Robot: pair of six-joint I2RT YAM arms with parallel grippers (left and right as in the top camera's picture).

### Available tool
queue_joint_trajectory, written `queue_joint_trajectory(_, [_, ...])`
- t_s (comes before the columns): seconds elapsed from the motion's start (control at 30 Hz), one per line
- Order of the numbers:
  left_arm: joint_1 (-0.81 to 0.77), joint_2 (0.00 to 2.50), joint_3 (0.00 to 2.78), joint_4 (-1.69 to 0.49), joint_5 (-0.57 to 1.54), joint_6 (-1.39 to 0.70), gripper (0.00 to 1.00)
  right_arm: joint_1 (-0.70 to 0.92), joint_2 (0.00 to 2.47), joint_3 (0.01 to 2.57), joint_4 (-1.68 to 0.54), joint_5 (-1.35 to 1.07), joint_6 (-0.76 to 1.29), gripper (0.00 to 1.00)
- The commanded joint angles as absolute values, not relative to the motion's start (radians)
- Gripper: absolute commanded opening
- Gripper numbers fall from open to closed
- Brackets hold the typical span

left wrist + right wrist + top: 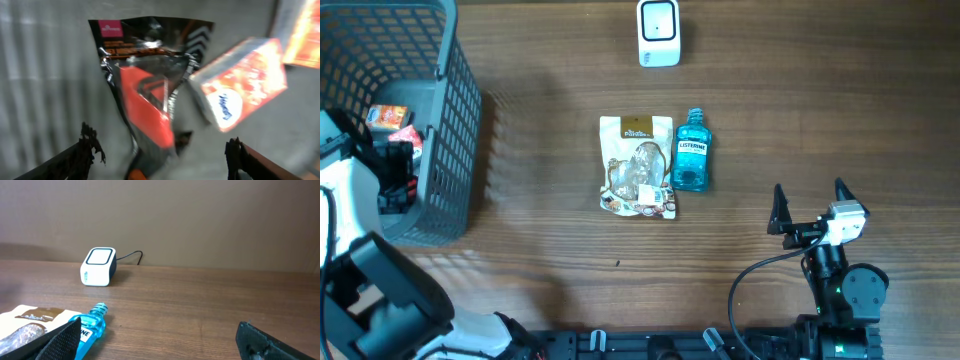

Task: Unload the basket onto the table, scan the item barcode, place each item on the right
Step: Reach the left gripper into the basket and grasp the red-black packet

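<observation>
**Q:** Overhead panel: what lies on the brown wooden bench (800, 110)?

**A:** A white cube-shaped barcode scanner (658, 32) sits at the far edge. At mid-bench a cream snack bag with a clear window (638, 165) lies flat. A blue mouthwash bottle (690, 152) lies on its side just beside the bag, to its right. A grey plastic mesh basket (445, 190) stands at the left.

**Q:** And the right end effector (809, 190)?

**A:** It is spread wide and holds nothing. It is near the bench's front edge, well apart from the bottle.

**Q:** Left wrist panel?

**A:** The left end effector (161, 142) is inside the basket with its fingers wide apart (only the tips show). A black-and-red foil pouch with a pink label (145, 95) lies on the basket floor. Its lower end is between the tips and seemingly touches neither, though the view is motion-blurred. A red-and-white carton (240, 85) lies beside the pouch, on its right.
</observation>
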State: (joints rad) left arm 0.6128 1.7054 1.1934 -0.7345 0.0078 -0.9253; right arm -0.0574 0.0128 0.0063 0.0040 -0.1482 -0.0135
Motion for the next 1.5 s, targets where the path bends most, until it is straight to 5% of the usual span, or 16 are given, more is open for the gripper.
queue_joint_trajectory(0.0, [0.613, 1.775, 1.197, -0.712, -0.028, -0.92, 0.87, -0.054, 0.01, 0.006, 0.008, -0.142, -0.023, 1.0])
queue_joint_trajectory(0.23, [0.613, 1.845, 1.197, -0.657, -0.028, -0.92, 0.91, -0.054, 0.01, 0.006, 0.008, -0.142, -0.023, 1.0])
queue_joint_trajectory(0.5, [0.612, 1.848, 1.18, -0.667, -0.036, -0.919, 0.62, -0.054, 0.01, 0.006, 0.008, -0.142, -0.023, 1.0])
queue_joint_trajectory(0.8, [0.613, 1.849, 1.109, -0.628, -0.046, -0.92, 0.57, -0.054, 0.01, 0.006, 0.008, -0.142, -0.023, 1.0])
queue_joint_trajectory(0.93, [0.613, 1.848, 1.109, -0.642, -0.042, -0.92, 0.25, -0.054, 0.01, 0.006, 0.008, -0.142, -0.023, 1.0])
queue_joint_trajectory(1.07, [0.613, 1.838, 1.115, -0.643, -0.037, -0.92, 0.19, -0.054, 0.01, 0.006, 0.008, -0.142, -0.023, 1.0])
queue_joint_trajectory(1.17, [0.614, 1.8, 1.131, -0.643, 0.015, -0.92, 0.04, -0.054, 0.01, 0.006, 0.008, -0.142, -0.023, 1.0])
queue_joint_trajectory(1.47, [0.614, 1.589, 1.139, -0.642, 0.105, -0.92, 0.04, -0.054, 0.01, 0.006, 0.008, -0.142, -0.023, 1.0])
